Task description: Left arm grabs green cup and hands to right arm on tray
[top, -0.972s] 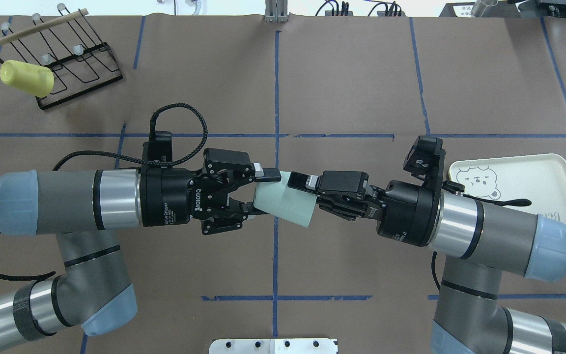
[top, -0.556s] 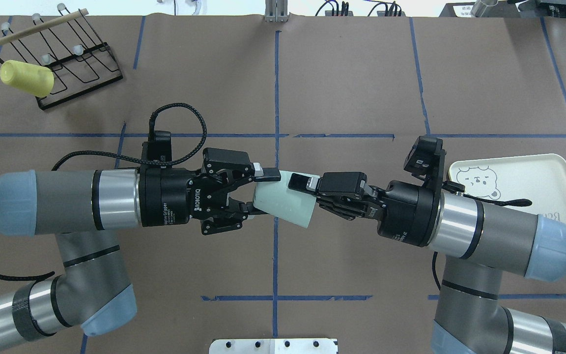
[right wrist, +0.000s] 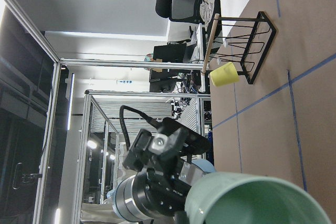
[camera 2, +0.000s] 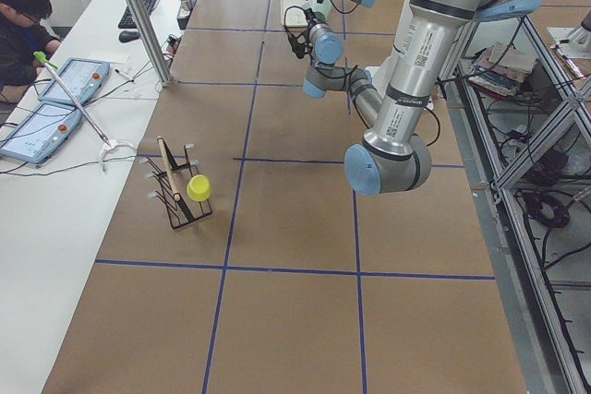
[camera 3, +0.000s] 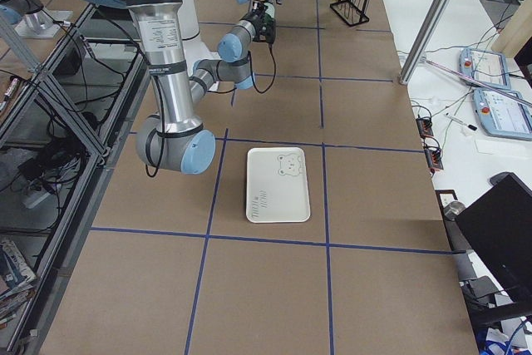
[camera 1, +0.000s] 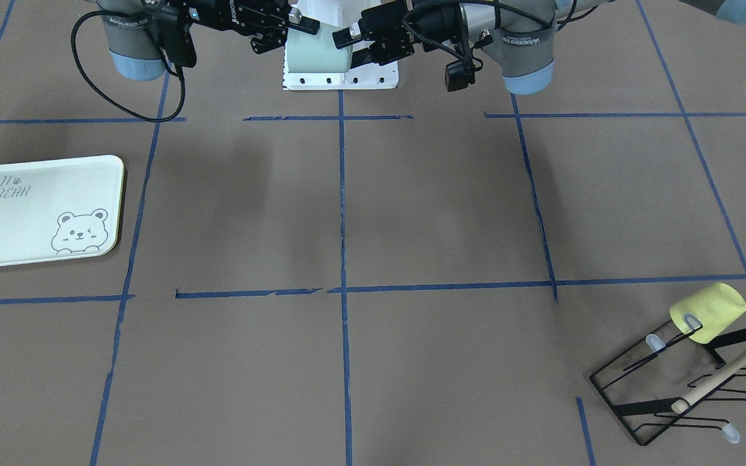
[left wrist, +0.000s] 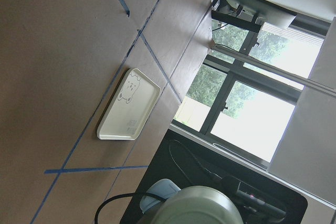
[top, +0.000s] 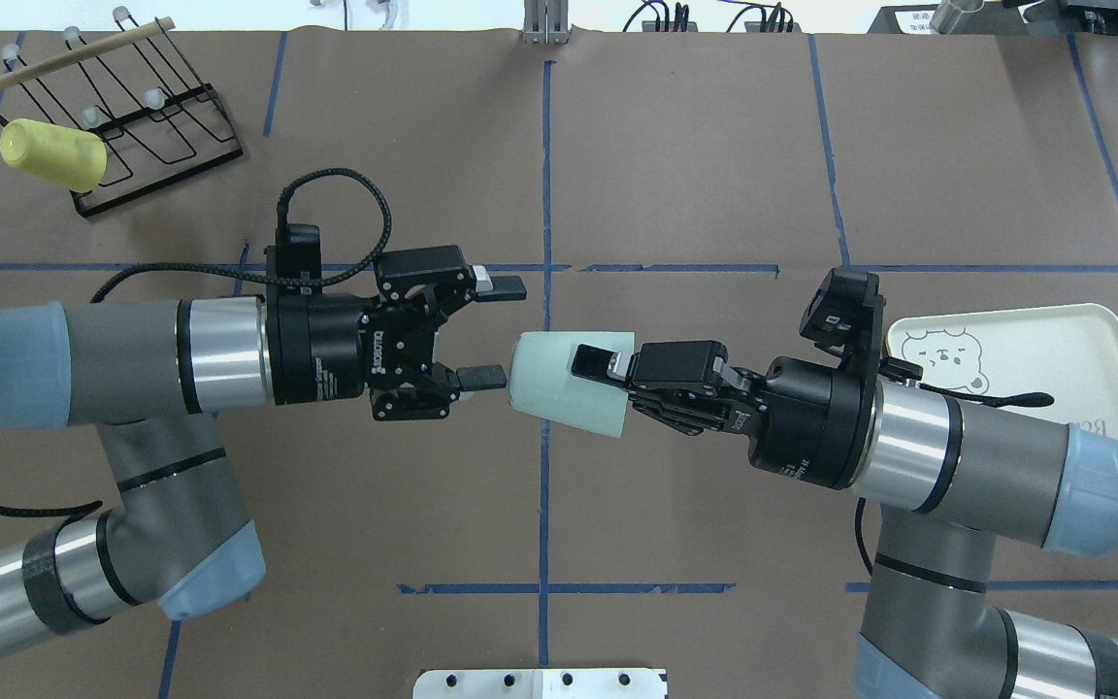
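Observation:
The green cup [top: 559,396] lies on its side in the air above the table's middle, held by my right gripper [top: 600,388], which is shut on its wider end. One right finger [top: 593,361] lies over the cup's wall. My left gripper [top: 493,332] is open and empty just left of the cup's narrow end, not touching it. In the front view the cup [camera 1: 316,55] hangs between both grippers. The right wrist view shows the cup's rim [right wrist: 252,200]. The tray [top: 1035,349] lies flat at the right, partly under my right arm, and is empty [camera 1: 23,213].
A black wire rack [top: 151,126] stands at the far left corner with a pale yellow cup [top: 52,153] hung on a prong. A white base plate [top: 540,682] sits at the near edge. Blue tape lines cross the brown table cover.
My left gripper has opened, let go of the green cup and drawn back to the left. My right gripper keeps hold of the cup, which has levelled slightly.

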